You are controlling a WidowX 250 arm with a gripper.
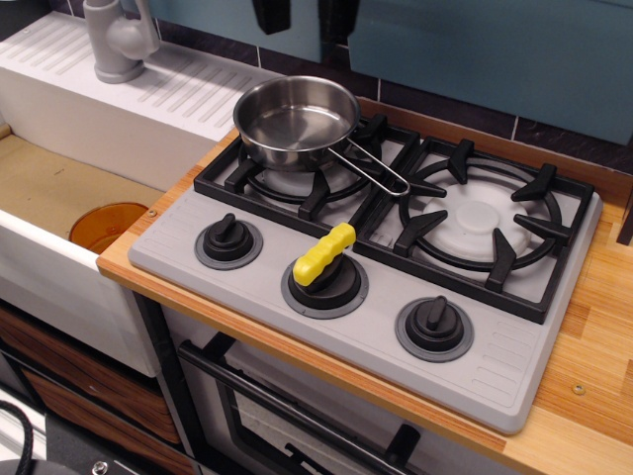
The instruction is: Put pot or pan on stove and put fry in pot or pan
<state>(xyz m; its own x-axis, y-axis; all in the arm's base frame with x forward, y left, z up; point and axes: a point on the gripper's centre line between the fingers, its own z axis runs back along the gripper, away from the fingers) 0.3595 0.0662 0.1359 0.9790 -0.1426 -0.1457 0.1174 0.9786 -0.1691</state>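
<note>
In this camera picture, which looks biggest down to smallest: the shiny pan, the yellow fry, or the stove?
1. Stove, by far.
2. Pan, covering most of one burner.
3. Fry, lying across the middle knob, though nearer the camera.

No readable text, labels, brands or numbers — stove [495, 361], knobs, pan all unmarked.

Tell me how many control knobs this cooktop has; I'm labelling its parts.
3, in a row along the front panel: left knob, middle knob with the yellow fry lying on it, and right knob. None seems hidden.
</note>
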